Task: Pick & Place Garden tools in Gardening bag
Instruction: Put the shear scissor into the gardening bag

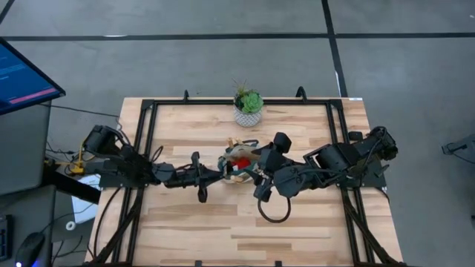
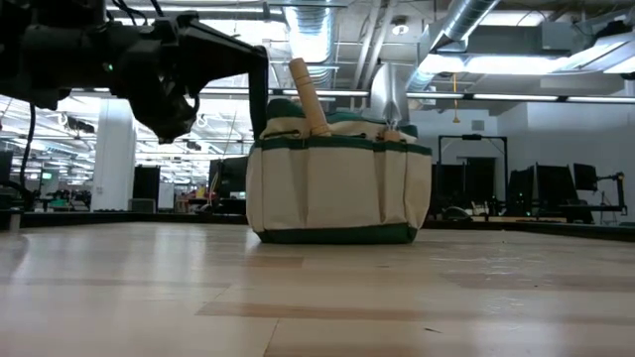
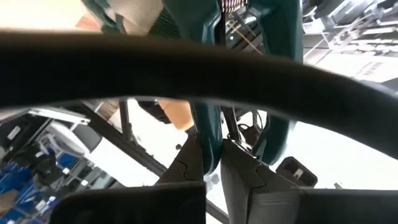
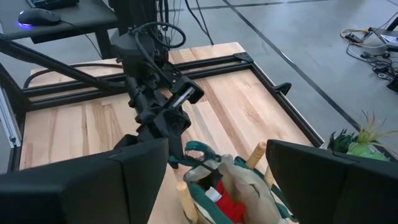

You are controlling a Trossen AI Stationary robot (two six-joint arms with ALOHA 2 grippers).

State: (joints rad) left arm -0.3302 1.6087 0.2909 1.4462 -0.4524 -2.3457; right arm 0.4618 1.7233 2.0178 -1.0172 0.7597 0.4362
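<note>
The beige gardening bag [image 1: 239,166] with dark green trim stands upright on the table's middle, on its base [image 2: 337,234]. A wooden tool handle [image 2: 308,94] sticks up out of it. The right wrist view shows a red item [image 4: 227,205] and wooden handles [image 4: 256,155] inside. My left gripper [image 1: 221,173] is at the bag's left upper edge, shut on a dark green handle strap [image 3: 208,134]. My right gripper [image 1: 257,160] is open and empty, high above the bag's right side [image 4: 217,163]. My left gripper pinches the bag's dark green handle strap [image 3: 208,146] between its two fingers [image 3: 186,171]. It comes roughly level from the table's left. The right wrist view shows the same hold on the strap [image 4: 194,149]. The bag stays upright with its base on the table.
A white pot with a green plant [image 1: 248,105] stands behind the bag near the far edge. A black metal frame [image 1: 148,111] runs around the tabletop. A dark cable loop [image 1: 274,213] hangs under the right arm. Bare wood [image 1: 223,230] lies toward the near edge.
</note>
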